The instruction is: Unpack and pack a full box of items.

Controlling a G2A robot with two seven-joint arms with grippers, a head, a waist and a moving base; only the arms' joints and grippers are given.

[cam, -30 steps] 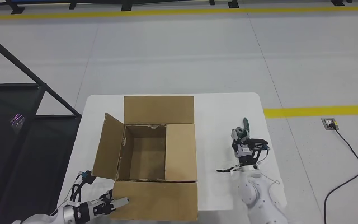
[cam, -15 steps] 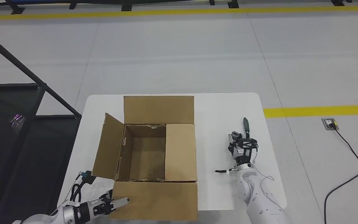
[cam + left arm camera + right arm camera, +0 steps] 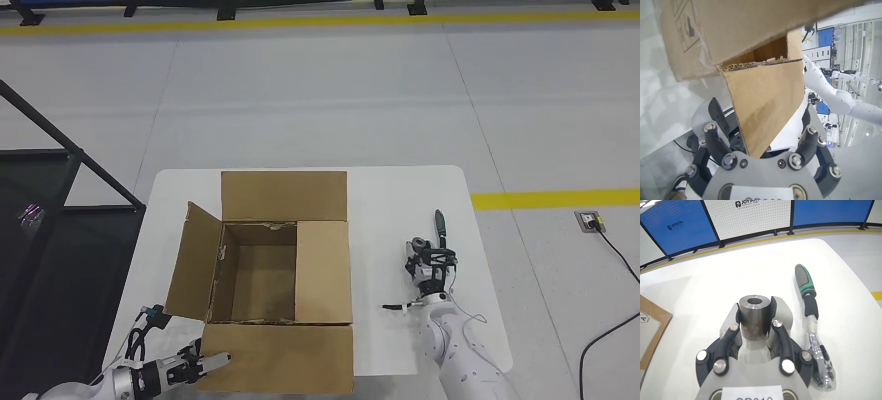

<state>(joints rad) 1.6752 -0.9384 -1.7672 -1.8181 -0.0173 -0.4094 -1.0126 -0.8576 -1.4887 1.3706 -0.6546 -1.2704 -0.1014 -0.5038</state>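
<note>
White rounded-corner table point(image 3: 390, 200): lies beneath all items listed below.

Brown corrugated cardboard box point(image 3: 285, 195): stands on the left half of the table, open at the top. The far flap lies outward and flat, the left flap stands out at a tilt, the right flap lies level over part of the opening, and the near flap hangs out toward the robot. A printed label shows on one outer wall.

Ratchet wrench with chrome head and green-and-grey grip point(image 3: 811, 306): lies flat on the table to the right of the box and well apart from it. Its shaft is wrapped in black and white tape. The grip points to the far edge, and the head lies just beside the right gripper.

Dark steel hollow cylinder point(image 3: 754, 317): short and thick-walled, with its bore facing up. It is between the two loosened pads of the right gripper point(image 3: 755, 308), beside the wrench. Contact with the table cannot be told.

Left gripper point(image 3: 761, 111): at the near left corner of the box. The jaws are spread wide, with the near flap's corner passing between the fingers point(image 3: 715, 108).
</note>
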